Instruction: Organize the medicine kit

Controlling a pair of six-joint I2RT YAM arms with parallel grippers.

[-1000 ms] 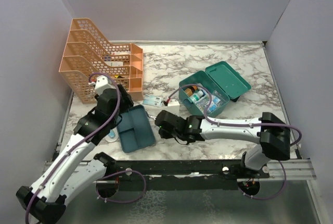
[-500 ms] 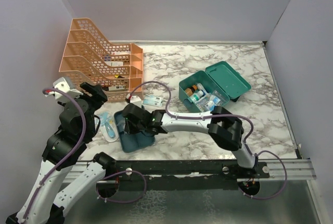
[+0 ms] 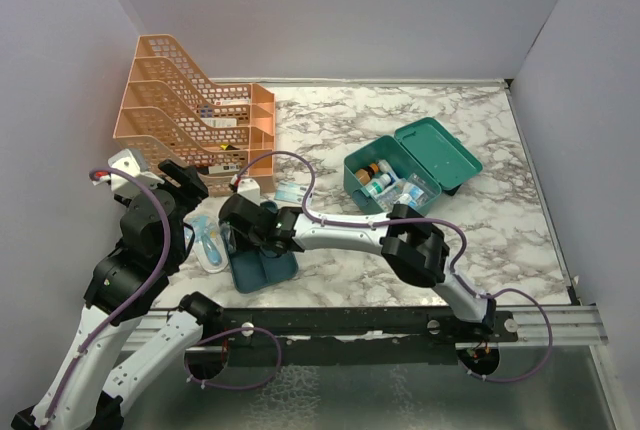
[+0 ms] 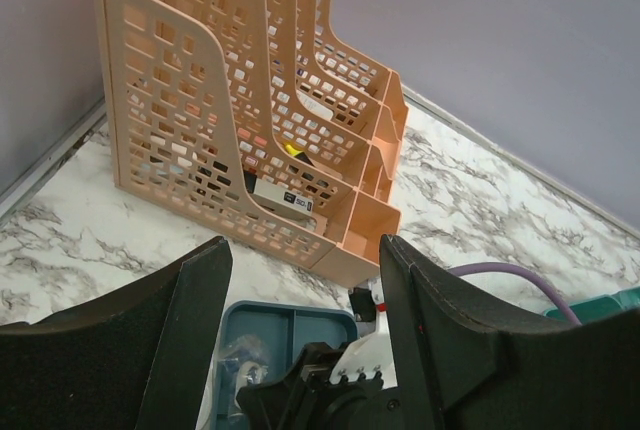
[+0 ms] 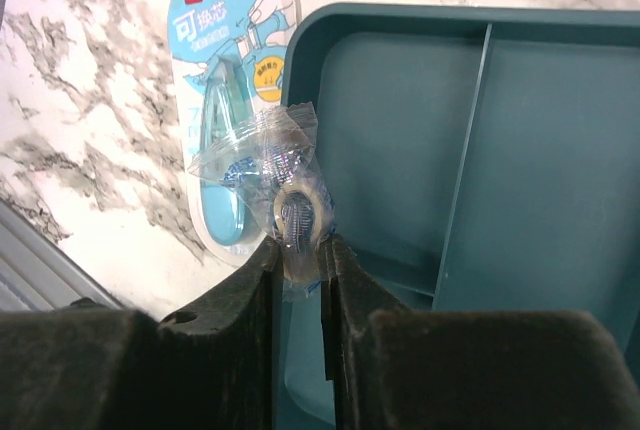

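Note:
The medicine kit (image 3: 392,182) is a teal box at mid right, its lid (image 3: 440,154) thrown back and small bottles and packets showing inside. My right gripper (image 5: 300,250) is shut on a small roll in clear crinkled wrap (image 5: 298,208), held over the left rim of the flat teal divided tray (image 5: 400,100). In the top view that gripper (image 3: 230,240) sits at the tray's left edge. My left gripper (image 4: 300,250) is open and empty, raised above the tray and facing the orange rack (image 4: 230,130).
A blue blister-packed item (image 5: 235,50) lies on the marble just left of the tray (image 3: 265,265). A small pale carton (image 3: 292,193) lies beside the orange mesh rack (image 3: 190,120). Grey walls close in on the left, back and right.
My right arm has swung left from the table's middle to the tray's left edge, its jaws drawing in on the wrapped roll. My left arm has pulled back to the left and up.

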